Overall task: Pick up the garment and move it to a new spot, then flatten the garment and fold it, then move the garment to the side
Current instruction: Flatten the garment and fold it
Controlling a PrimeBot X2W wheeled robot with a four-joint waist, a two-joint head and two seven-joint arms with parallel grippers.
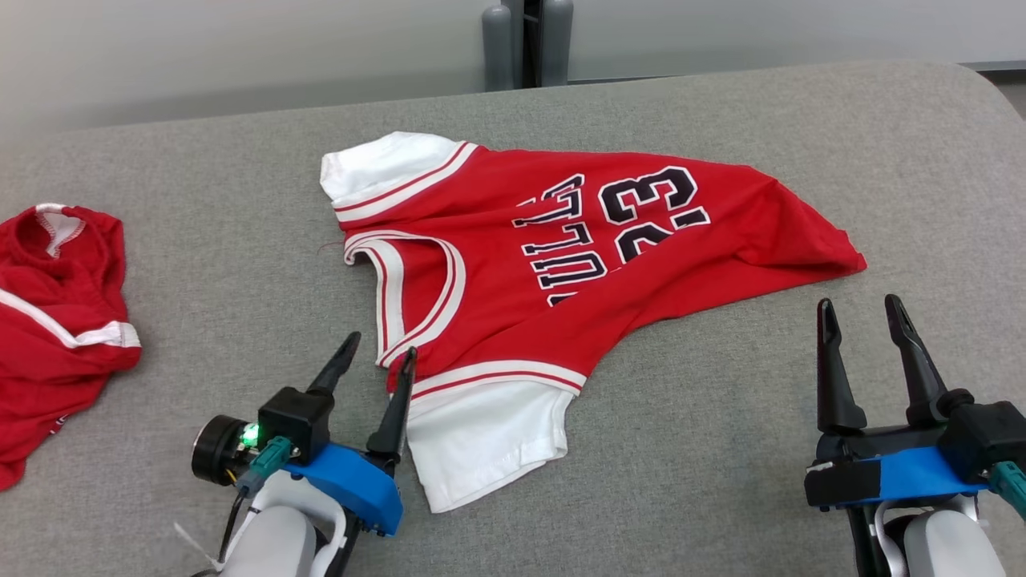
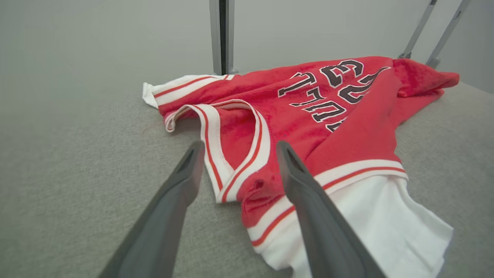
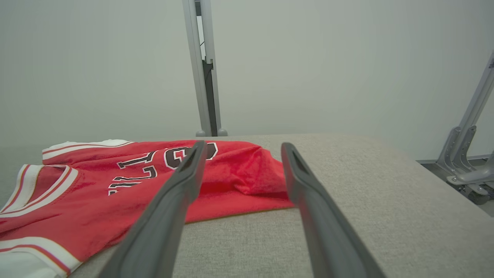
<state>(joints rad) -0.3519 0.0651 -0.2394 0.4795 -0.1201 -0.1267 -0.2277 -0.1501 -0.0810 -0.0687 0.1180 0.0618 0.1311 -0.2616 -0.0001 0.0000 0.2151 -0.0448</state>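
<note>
Head view, red jersey [image 1: 497, 320] numbered "23"; left hand [image 1: 382, 344] spread at its neckline, right hand [image 1: 858, 303] spread

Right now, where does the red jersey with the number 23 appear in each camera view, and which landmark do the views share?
Head view: the red jersey lies in the centre.
Left wrist view: the red jersey spreads over the centre and right.
Right wrist view: the red jersey lies at the lower left.
Shared landmark: the grey post behind the table.

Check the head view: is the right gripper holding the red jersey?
No, the right gripper is open and apart from the red jersey.
</note>
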